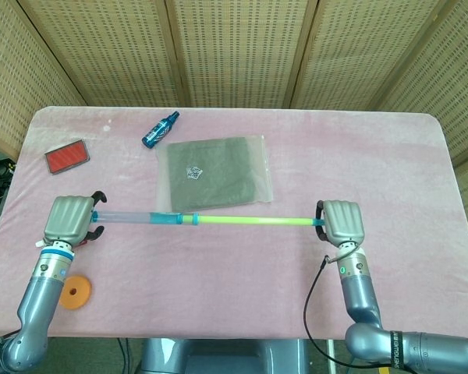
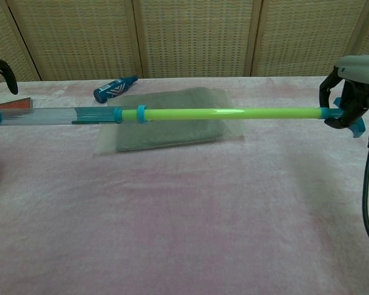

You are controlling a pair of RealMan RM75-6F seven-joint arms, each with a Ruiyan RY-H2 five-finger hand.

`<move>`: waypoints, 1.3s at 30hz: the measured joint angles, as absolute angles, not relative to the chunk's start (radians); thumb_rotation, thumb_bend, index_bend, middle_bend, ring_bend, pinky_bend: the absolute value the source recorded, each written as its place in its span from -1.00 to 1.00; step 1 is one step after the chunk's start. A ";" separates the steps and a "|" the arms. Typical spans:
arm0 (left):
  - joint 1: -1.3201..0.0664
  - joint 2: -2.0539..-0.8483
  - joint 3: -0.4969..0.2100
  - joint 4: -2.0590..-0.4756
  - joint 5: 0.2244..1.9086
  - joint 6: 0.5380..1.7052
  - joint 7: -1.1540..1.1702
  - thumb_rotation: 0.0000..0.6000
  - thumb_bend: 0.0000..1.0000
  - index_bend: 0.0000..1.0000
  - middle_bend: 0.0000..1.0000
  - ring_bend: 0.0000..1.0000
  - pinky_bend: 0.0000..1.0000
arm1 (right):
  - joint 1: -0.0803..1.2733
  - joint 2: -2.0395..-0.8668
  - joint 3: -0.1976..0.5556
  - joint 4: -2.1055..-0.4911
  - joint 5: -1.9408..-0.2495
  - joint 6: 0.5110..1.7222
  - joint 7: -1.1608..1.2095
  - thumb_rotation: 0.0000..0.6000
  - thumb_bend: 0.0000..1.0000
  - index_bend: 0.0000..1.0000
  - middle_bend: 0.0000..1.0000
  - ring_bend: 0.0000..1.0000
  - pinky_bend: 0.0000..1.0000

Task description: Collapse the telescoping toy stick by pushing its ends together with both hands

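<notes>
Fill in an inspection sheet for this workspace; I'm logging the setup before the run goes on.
Surface: table under a pink cloth.
Job's things: telescoping toy stick, extended, green rod out of its clear tube, held above the table.
Clutter: blue spray bottle, red-topped block, orange disc, grey bagged item behind the stick.
Hands: left hand is open at the tube end; right hand holds the rod end.
Cables: black cable along the right arm.
Surroundings: woven folding screen behind.
</notes>
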State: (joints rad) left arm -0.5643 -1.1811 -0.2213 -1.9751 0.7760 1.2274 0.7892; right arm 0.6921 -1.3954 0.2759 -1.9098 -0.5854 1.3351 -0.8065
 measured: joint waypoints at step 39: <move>-0.601 -1.236 -0.150 -1.977 0.816 1.265 0.712 1.00 -0.09 0.09 0.61 0.41 0.27 | 0.723 -1.400 0.228 -1.977 -0.602 1.379 -0.820 1.00 0.17 0.70 1.00 0.94 0.81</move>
State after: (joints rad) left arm -0.6015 -1.2364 -0.1498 -1.9775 0.8156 1.2653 0.7124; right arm 0.7226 -1.4005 0.2276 -1.9773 -0.6015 1.3794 -0.8201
